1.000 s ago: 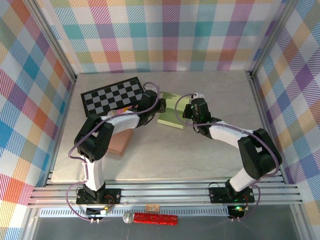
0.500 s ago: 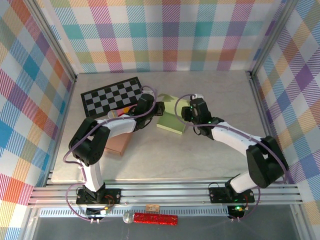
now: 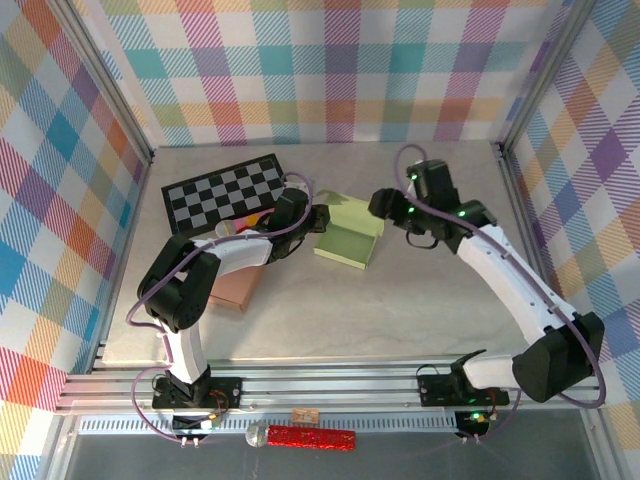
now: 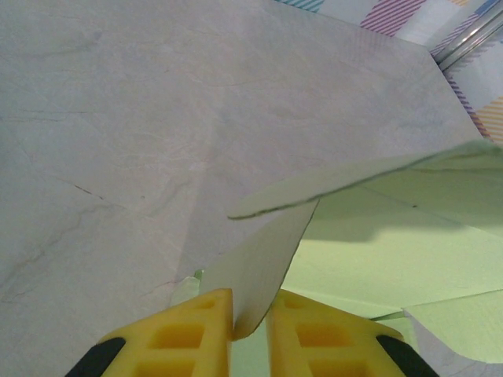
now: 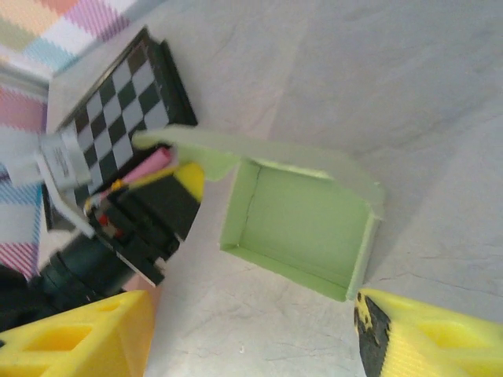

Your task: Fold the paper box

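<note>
The paper box [image 3: 348, 230] lies open between the grippers. The left gripper [image 4: 251, 314] pinches the box's left flap in nearly closed jaws, evidently anchoring it for folding. The right gripper [image 5: 251, 338] hovers right of the box, jaws wide, empty. A checkerboard [image 3: 225, 190] lies left of the box, crowding the left arm.

A pale green paper box [image 3: 350, 230] is set flat on its base just beside the right end of a black-and-white checkerboard mat [image 3: 225, 190]. It is partly folded into a shallow open tray with upright side walls. On the side facing the checkerboard, one flap is raised and curved.
</note>
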Controlling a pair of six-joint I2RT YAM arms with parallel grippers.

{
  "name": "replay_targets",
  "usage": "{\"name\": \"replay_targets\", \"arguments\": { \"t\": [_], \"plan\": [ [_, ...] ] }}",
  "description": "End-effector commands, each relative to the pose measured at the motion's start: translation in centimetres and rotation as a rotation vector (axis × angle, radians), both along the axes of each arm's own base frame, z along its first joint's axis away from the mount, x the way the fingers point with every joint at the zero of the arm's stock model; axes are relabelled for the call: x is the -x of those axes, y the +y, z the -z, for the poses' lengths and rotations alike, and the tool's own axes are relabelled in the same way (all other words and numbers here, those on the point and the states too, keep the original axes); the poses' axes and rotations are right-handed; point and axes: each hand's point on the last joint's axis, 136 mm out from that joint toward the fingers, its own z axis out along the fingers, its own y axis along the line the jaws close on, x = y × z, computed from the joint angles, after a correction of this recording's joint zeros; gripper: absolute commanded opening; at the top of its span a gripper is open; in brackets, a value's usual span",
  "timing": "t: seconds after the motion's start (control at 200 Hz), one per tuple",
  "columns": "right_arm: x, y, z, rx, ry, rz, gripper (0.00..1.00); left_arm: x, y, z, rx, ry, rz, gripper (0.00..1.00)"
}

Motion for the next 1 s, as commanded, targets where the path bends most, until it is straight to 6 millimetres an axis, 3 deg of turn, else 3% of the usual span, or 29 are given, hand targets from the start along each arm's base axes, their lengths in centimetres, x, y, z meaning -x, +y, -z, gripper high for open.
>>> {"name": "replay_targets", "arguments": {
  "t": [0.0,0.16,0.33,0.44,0.585,0.81,0.995],
  "plan": [
    [0.3,-2.5,0.3,-0.091,0.186,0.108,0.68,0.1,-0.6,-2.5,0.026,-0.046,0.024,0.18],
    [-4.4,-5.1,2.7,-0.286,0.389,0.213,0.63,0.2,-0.6,-2.5,0.027,-0.042,0.030,0.18],
    [-7.4,-4.1,6.4,-0.356,0.631,0.171,0.59,0.1,-0.7,-2.7,0.027,-0.046,0.033,0.19],
    [-7.4,-2.6,8.8,-0.412,0.752,0.148,0.58,-0.1,-0.9,-2.7,0.031,-0.043,0.035,0.19],
    [-7.0,-1.0,10.4,-0.450,0.808,0.126,0.58,-0.2,-1.1,-2.7,0.036,-0.043,0.038,0.19],
    [-6.4,1.3,11.6,-0.491,0.867,0.077,0.55,-0.3,-1.3,-2.5,0.044,-0.040,0.043,0.20],
    [-5.3,1.4,11.9,-0.486,0.889,0.078,0.52,-0.3,-1.5,-2.2,0.059,-0.027,0.045,0.20]
  ]
}}
